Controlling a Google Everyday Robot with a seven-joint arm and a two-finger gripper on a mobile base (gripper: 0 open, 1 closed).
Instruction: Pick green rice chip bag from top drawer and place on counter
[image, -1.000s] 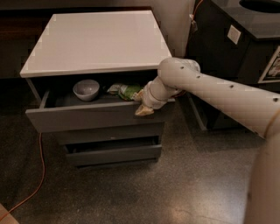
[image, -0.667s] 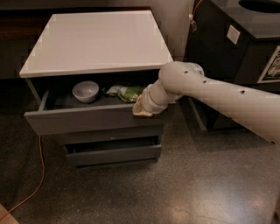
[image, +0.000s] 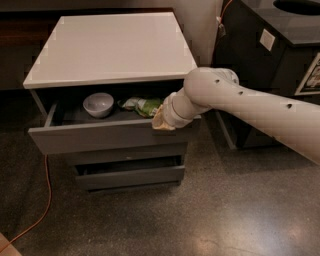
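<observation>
The top drawer (image: 105, 137) stands pulled open under the white counter (image: 110, 47). The green rice chip bag (image: 142, 105) lies inside it, right of centre. My gripper (image: 161, 120) is near the drawer's right end, right beside the bag's right edge and at the drawer's front wall. The white arm comes in from the right and hides the drawer's right corner.
A small grey bowl (image: 98, 104) sits in the drawer left of the bag. Two lower grey drawers (image: 129, 174) are below. A black unit with a round hole (image: 280, 45) stands at right. An orange cable (image: 42, 200) runs over the floor at left.
The arm has shifted a little left and higher, bringing the gripper nearer the bag's right edge. The bag and bowl have not moved.
</observation>
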